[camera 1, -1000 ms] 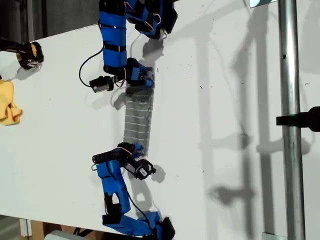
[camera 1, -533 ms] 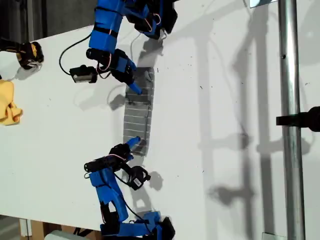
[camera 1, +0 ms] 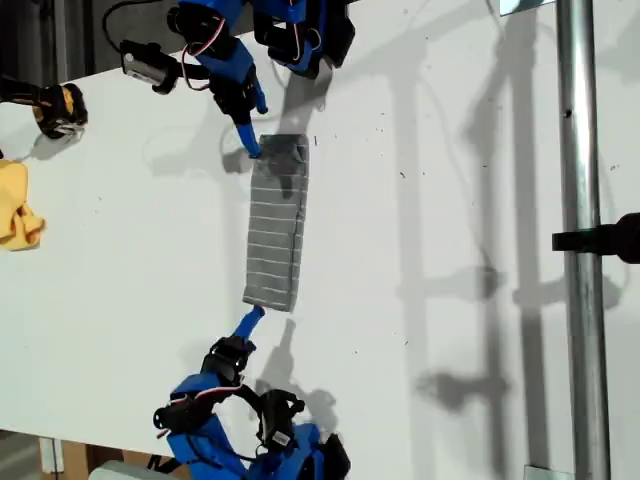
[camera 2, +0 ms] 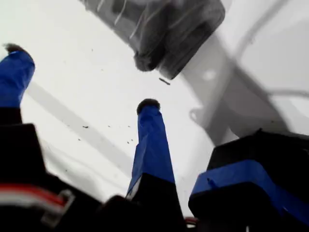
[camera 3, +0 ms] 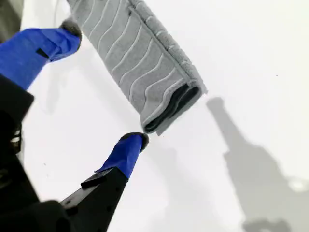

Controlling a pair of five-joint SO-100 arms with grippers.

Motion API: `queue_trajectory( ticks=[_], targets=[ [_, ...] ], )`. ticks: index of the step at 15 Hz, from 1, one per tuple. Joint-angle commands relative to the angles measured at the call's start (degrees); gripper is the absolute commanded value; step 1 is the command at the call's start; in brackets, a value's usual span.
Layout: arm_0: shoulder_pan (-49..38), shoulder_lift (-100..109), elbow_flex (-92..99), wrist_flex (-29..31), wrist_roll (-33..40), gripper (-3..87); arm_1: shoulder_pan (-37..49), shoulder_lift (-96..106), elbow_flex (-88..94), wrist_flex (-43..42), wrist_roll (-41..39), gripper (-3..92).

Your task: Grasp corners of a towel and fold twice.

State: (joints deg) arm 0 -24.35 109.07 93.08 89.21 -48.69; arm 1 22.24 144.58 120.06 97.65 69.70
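Observation:
The towel (camera 1: 275, 230) lies on the white table as a narrow folded grey strip with pale stripes. My first gripper (camera 1: 250, 125) hovers open just off the strip's end nearer the exterior view's top, one fingertip beside that corner. In the first wrist view that end of the towel (camera 2: 164, 29) lies in shadow beyond the open first gripper (camera 2: 82, 82), apart from it. My second gripper (camera 1: 245, 325) stands open just off the other end. The second wrist view shows the towel's (camera 3: 140, 63) layered end, with the second gripper (camera 3: 104, 84) spread beside it and holding nothing.
A small yellow cloth (camera 1: 18, 210) and a black-and-yellow object (camera 1: 55, 108) sit at the exterior view's left edge. A metal pole (camera 1: 580, 240) with a black clamp (camera 1: 605, 238) runs down the exterior view's right. The table's edge lies behind each arm's base.
Both grippers have let go of the towel's ends and drawn back from them, one toward the exterior view's top, the other toward its bottom. The towel now lies flat and still.

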Motion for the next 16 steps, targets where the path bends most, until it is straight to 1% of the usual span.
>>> queue_trajectory(
  ticks=[1,2,4,7,9,10,11,13,16],
  targets=[
    [1.6,20.0,17.0,-4.1,-4.7,33.4,-4.7,7.1,4.0,0.3,8.3,42.7],
    [2.1,26.4,23.9,-4.5,-7.5,32.7,-6.8,10.6,6.9,-0.4,11.6,42.6],
    [5.1,41.0,37.4,-7.8,-12.9,31.0,-11.4,17.1,12.3,-2.9,17.8,41.7],
    [9.8,68.9,57.1,-12.9,-17.9,25.6,-18.2,20.0,19.3,-6.9,26.2,42.1],
    [13.5,78.9,67.2,-17.4,-21.3,23.1,-21.0,26.1,24.5,-7.2,30.5,41.8],
    [15.7,85.4,72.8,-19.6,-22.8,22.3,-21.1,26.2,24.7,-7.4,30.6,41.7],
    [16.7,90.4,77.3,-20.4,-23.3,21.7,-20.7,23.7,24.1,-7.0,30.3,41.4],
    [16.7,90.1,80.6,-21.6,-23.1,22.1,-20.3,18.4,23.0,-6.8,30.2,41.6],
    [16.7,90.1,83.5,-22.1,-23.6,22.0,-17.5,17.3,22.4,-5.7,29.1,40.7]
  ],
)
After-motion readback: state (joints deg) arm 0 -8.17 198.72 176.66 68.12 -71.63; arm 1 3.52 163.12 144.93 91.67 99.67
